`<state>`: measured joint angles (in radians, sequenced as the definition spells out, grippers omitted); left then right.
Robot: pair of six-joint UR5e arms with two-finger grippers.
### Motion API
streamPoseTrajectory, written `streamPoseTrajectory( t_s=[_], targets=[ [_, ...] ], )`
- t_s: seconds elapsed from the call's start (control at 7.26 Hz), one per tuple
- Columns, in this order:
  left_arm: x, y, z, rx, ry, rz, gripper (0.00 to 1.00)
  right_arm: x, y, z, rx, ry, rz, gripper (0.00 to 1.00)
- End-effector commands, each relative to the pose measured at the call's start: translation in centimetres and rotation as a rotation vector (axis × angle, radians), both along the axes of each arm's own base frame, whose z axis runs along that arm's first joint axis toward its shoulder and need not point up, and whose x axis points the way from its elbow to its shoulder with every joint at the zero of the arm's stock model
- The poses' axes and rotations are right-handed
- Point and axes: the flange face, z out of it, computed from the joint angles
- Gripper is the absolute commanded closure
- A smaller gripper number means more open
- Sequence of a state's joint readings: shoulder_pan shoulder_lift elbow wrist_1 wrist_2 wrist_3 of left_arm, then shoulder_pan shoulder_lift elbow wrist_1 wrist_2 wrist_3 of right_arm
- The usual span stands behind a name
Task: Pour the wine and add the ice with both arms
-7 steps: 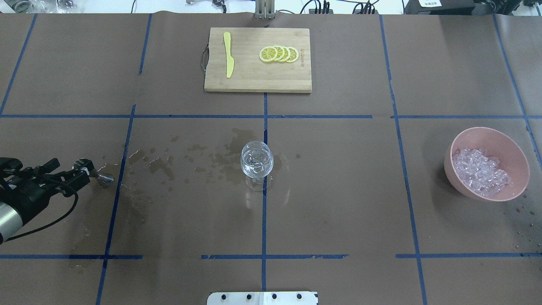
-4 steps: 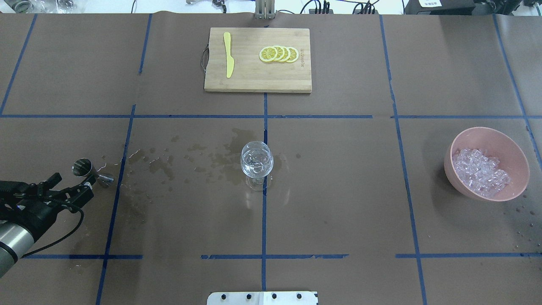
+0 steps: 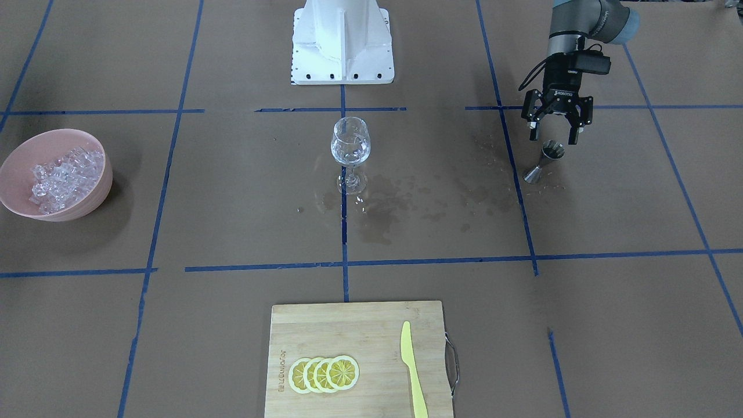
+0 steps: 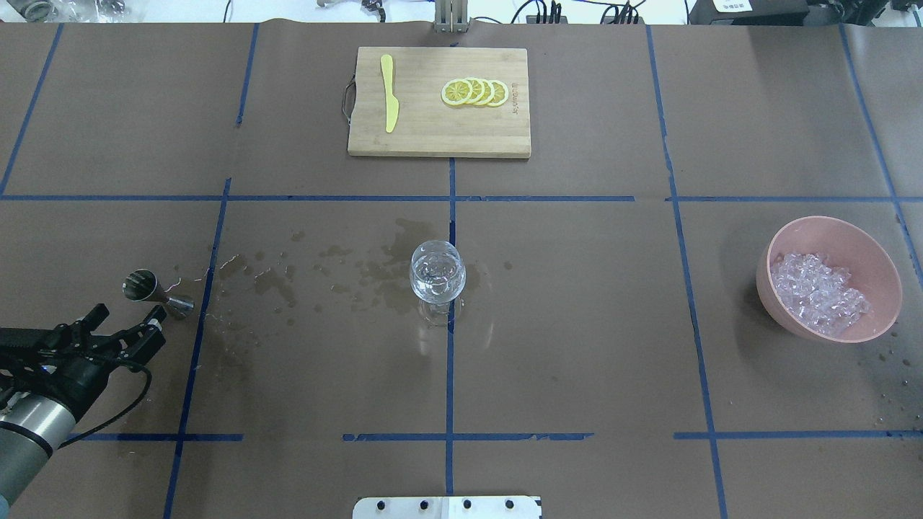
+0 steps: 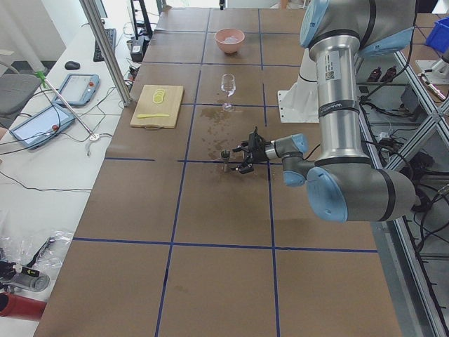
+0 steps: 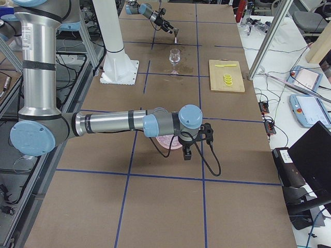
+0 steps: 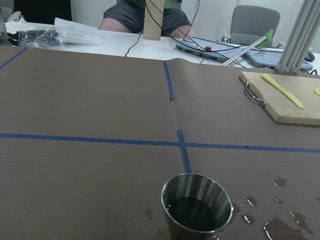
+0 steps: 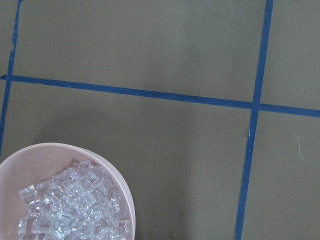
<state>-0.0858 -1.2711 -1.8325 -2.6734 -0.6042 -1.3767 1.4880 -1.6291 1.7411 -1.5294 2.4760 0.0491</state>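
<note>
Two black fingers of the left gripper stand spread and empty, just on the robot's side of the steel jigger. The jigger stands upright near the left end of the table beside wet patches (its upper cup looks dark inside). The wine, a little clear liquid, sits in the wine glass at the table's middle, well apart from that gripper. The ice lies in the pink bowl near the right end. The right gripper hangs over the bowl, and it is spread.
</note>
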Motion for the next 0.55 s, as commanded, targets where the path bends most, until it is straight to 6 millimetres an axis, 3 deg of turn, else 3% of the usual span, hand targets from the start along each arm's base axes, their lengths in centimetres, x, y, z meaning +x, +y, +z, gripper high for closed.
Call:
streamPoseTrajectory(
  t_s=[0.0,0.41],
  targets=[
    [1.7,-0.2,1.1,0.034,-0.022,-0.054,0.0,0.0,0.0,0.0,0.0,0.0,0.0,0.0],
    [3.0,-0.6,2.4,0.062,-0.05,-0.103,0.01,0.0,0.0,-0.1,0.002,0.0,0.0,0.0]
  ],
)
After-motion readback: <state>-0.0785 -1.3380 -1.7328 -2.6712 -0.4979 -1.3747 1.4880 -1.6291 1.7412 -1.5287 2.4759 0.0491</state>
